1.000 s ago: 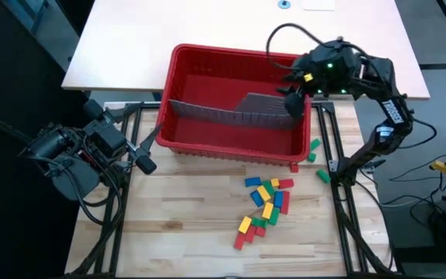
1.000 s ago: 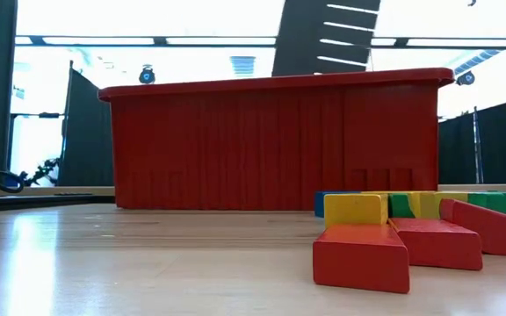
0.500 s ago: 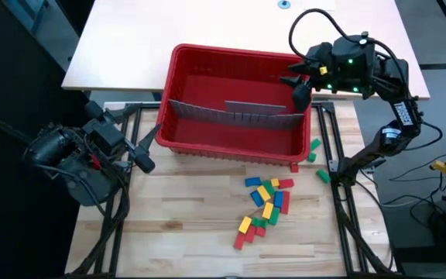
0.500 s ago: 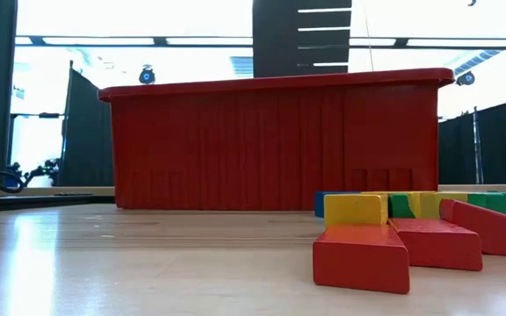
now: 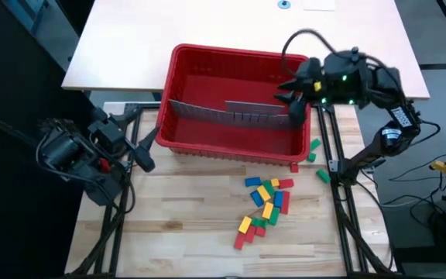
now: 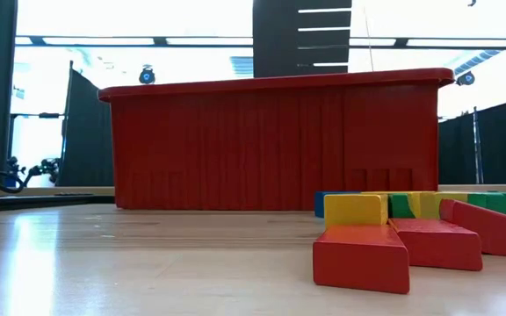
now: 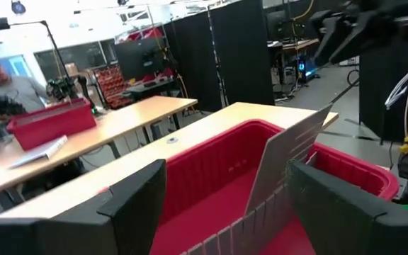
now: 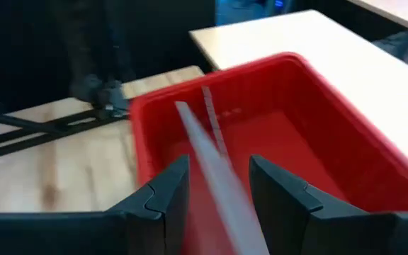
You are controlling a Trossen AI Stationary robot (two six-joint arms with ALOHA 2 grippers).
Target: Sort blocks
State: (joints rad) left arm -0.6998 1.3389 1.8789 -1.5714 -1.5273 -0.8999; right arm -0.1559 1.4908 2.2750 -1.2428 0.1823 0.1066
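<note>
- right gripper (image 5: 290,99) over the red bin's (image 5: 207,139) right end, fingers (image 8: 163,202) open and empty, above a grey slotted panel (image 5: 231,115) standing inside and clear of it
- left gripper (image 5: 147,149) at the bin's outer left-front corner, fingers spread wide, holding nothing
- blocks (image 5: 263,203) on the wooden table (image 5: 184,217) in front of the bin; a few near its right-front corner

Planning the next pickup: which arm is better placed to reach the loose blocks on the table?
Probably the right. Its gripper hangs over the bin's right end, with the block pile toward that side of the table. The left gripper, open, sits off the bin's left front corner, farther from the pile.
</note>
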